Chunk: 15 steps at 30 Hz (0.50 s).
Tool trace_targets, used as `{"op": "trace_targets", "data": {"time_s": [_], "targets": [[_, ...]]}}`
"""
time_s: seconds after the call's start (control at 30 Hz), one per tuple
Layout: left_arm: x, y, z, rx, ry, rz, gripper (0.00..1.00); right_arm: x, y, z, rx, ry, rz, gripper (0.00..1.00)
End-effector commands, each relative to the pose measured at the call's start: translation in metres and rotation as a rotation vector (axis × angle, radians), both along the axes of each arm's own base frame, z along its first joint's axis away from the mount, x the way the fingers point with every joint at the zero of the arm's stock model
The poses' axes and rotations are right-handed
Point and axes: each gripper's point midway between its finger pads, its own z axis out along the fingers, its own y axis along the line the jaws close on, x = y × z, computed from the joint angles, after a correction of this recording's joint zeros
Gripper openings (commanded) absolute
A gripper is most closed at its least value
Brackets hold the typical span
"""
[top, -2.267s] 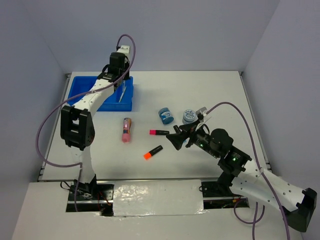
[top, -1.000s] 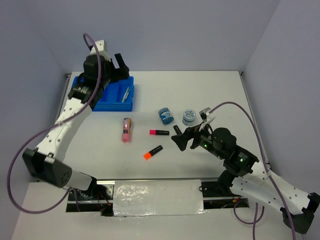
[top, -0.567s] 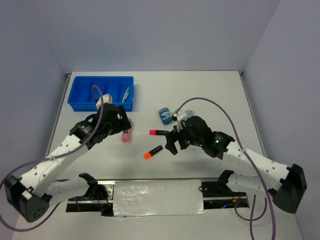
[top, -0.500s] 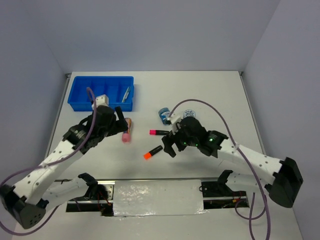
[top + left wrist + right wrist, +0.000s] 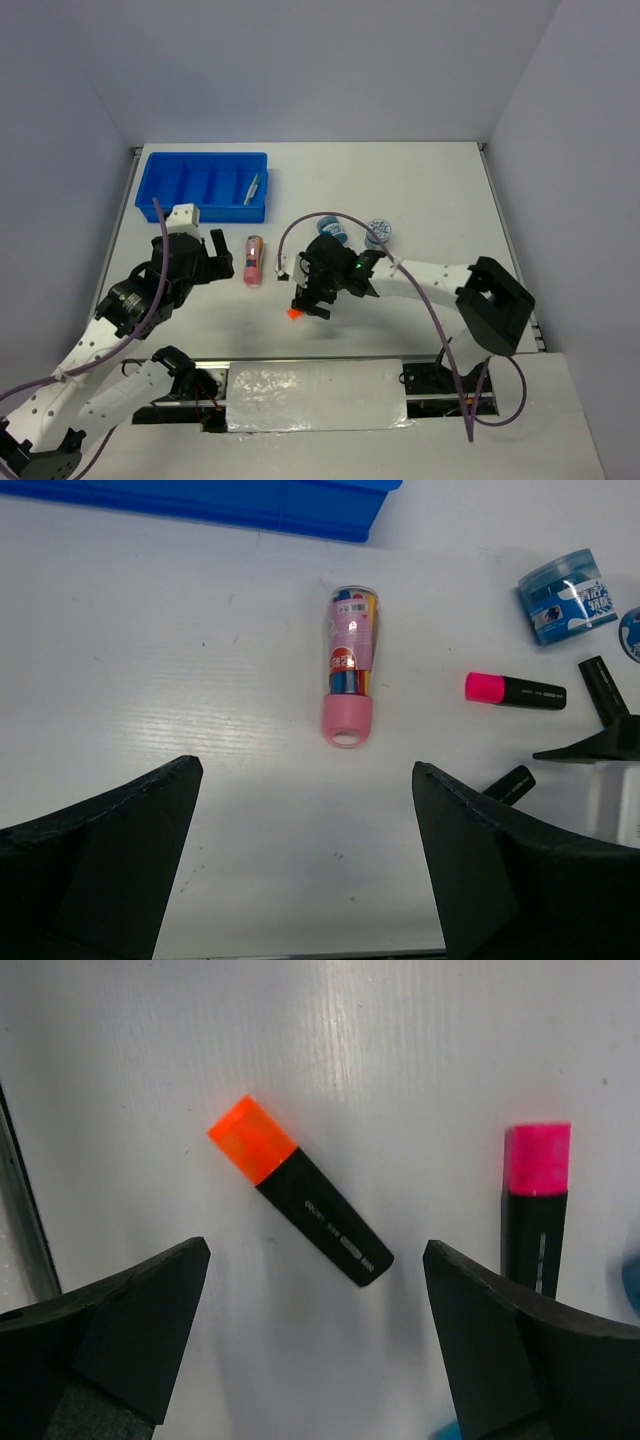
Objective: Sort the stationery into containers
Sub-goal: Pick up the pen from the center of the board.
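Your right gripper (image 5: 316, 1250) has moved over the orange-capped marker (image 5: 300, 1205), jaws wide apart and empty. Your left gripper (image 5: 306, 770), left of that marker, is likewise spread wide and empty.

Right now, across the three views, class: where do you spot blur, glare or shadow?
Top view: even light, faint shadows, everything sharp. Left wrist view: pink tube crisp, the near fingers dark and soft-edged. Right wrist view: orange marker crisp, streaky glare on the table.
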Motion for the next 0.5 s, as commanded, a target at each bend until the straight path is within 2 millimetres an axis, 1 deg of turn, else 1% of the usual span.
{"op": "trace_targets", "data": {"time_s": [0.0, 0.07, 0.1, 0.13, 0.2, 0.27, 0.3, 0.37, 0.4, 0.43, 0.47], "targets": [[0.009, 0.0, 0.008, 0.005, -0.036, -0.025, 0.99, 0.01, 0.027, -0.002, -0.005, -0.044, 0.13, 0.94], [0.009, 0.001, 0.008, 0.003, -0.035, -0.022, 0.99, 0.012, 0.024, -0.017, -0.062, -0.018, 0.135, 0.93], [0.009, 0.003, 0.008, 0.006, -0.036, -0.018, 0.99, 0.014, 0.026, -0.028, -0.096, -0.001, 0.144, 0.91], [0.008, 0.003, 0.008, 0.006, -0.038, -0.016, 0.99, 0.015, 0.023, -0.035, -0.123, 0.01, 0.138, 0.89], [0.007, 0.002, 0.01, -0.003, -0.049, -0.027, 0.99, 0.012, 0.019, -0.045, -0.163, 0.042, 0.136, 0.88], [0.006, 0.001, 0.011, -0.009, -0.059, -0.033, 0.99, 0.008, 0.017, -0.047, -0.156, 0.053, 0.132, 0.87], [0.006, 0.0, 0.012, -0.012, -0.059, -0.036, 0.99, 0.007, 0.018, -0.043, -0.137, 0.049, 0.134, 0.87], [0.007, -0.001, 0.01, -0.009, -0.054, -0.043, 0.99, 0.01, 0.018, -0.04, -0.127, 0.038, 0.112, 0.85], [0.007, 0.0, 0.01, -0.009, -0.051, -0.041, 0.99, 0.011, 0.018, -0.041, -0.135, 0.04, 0.106, 0.82], [0.007, -0.001, 0.01, -0.01, -0.049, -0.043, 0.99, 0.012, 0.016, -0.049, -0.163, 0.052, 0.097, 0.71], [0.007, -0.001, 0.009, -0.007, -0.046, -0.042, 0.99, 0.016, 0.018, -0.048, -0.18, 0.051, 0.077, 0.62]]}}
